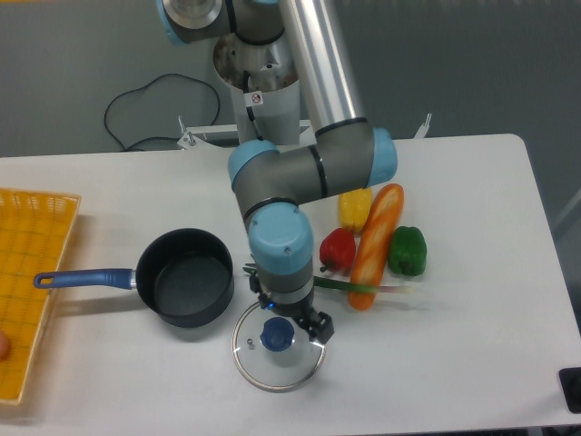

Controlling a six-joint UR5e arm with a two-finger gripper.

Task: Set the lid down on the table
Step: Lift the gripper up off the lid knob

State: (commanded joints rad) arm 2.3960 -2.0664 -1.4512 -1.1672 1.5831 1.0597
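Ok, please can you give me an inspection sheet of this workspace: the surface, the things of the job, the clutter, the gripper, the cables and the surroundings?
Surface: white table, no spills seen.
Job's things: lid lies flat on the table, blue knob up, right of and in front of the saucepan, which is uncovered.
Clutter: red pepper, yellow pepper, green pepper, baguette, green onion; yellow tray at the left edge.
Gripper: gripper is at the lid's far edge, not on the knob; it is open.
Cables: black cable loops on the floor behind the table.
Surroundings: grey floor, robot base behind the table.
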